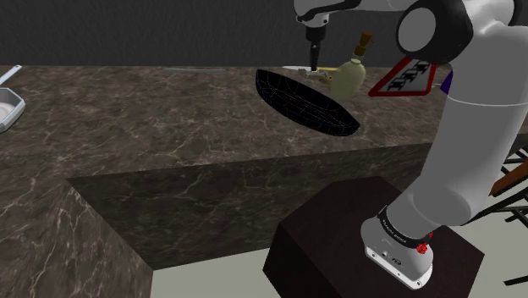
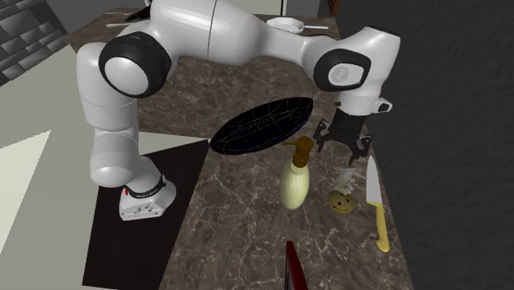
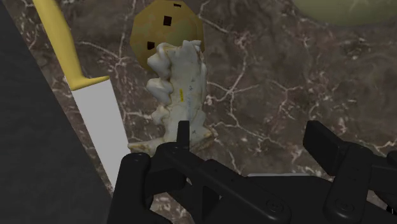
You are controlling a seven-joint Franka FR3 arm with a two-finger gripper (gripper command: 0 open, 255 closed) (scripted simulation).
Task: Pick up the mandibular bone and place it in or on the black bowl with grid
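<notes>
The mandibular bone [image 3: 181, 89], pale and knobbly, lies on the dark marble counter [image 1: 152, 118] with one end against a round yellow cookie [image 3: 167, 28]. My gripper [image 2: 342, 152] hangs open just above it. In the wrist view the bone's near end sits by one fingertip [image 3: 182, 132], not clasped. The black bowl with a grid [image 2: 262, 125] rests tilted on the counter a short way from the bone [image 2: 346, 175]. In the shoulder view the gripper [image 1: 314, 63] points down behind the bowl [image 1: 305, 102].
A yellow-handled knife [image 3: 95, 108] lies beside the bone, next to the dark wall. A pale yellow bottle [image 2: 296, 180] stands between bone and bowl. A red triangular sign [image 1: 410, 76] stands near the arm. A white tray [image 1: 7, 106] sits far along the counter.
</notes>
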